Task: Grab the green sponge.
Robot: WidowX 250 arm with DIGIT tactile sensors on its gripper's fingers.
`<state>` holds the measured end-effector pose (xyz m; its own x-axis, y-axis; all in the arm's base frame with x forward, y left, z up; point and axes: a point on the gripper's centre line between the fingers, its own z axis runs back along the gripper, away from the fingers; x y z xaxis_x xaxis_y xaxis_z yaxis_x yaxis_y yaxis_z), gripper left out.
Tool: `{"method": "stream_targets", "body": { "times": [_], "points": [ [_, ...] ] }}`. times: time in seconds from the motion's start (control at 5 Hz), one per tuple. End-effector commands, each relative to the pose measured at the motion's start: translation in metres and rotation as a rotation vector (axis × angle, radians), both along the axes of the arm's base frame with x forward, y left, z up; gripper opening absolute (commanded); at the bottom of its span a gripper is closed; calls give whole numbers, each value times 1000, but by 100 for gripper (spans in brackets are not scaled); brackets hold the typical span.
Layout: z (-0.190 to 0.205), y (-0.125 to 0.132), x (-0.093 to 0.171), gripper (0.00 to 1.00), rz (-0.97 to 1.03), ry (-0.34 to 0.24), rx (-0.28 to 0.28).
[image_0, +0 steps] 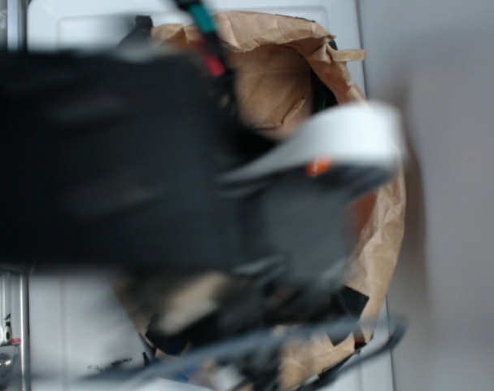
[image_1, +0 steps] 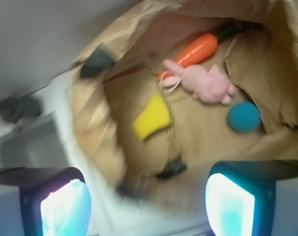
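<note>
In the wrist view the sponge (image_1: 151, 118), a yellow foam wedge, lies on the floor of a brown paper bag (image_1: 90, 123), left of centre. My gripper (image_1: 148, 209) is open and empty, its two pale fingertips (image_1: 65, 209) wide apart at the bottom of the view, above the bag's near rim and well short of the sponge. The wrist view is blurred by motion. In the exterior view the arm (image_0: 108, 163) is a dark blur over the bag (image_0: 271, 57) and hides the sponge and the gripper.
In the bag lie a pink plush toy (image_1: 205, 83), an orange carrot (image_1: 195, 49) with a green top behind it, and a teal-blue ball (image_1: 243, 117) at the right. The bag's crumpled walls rise all round. The bag stands on a white surface (image_0: 67, 318).
</note>
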<state>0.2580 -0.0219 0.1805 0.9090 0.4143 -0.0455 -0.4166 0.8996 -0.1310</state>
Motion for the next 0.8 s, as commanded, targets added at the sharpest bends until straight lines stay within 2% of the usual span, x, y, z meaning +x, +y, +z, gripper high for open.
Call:
{"method": "stream_targets", "body": {
  "times": [0.0,0.4,0.6],
  "points": [
    [-43,43,33,100,103,-135,43],
    [-82,27,11,100,96,-270,43],
    [-83,15,8,100,146,-258,-11]
  ]
}}
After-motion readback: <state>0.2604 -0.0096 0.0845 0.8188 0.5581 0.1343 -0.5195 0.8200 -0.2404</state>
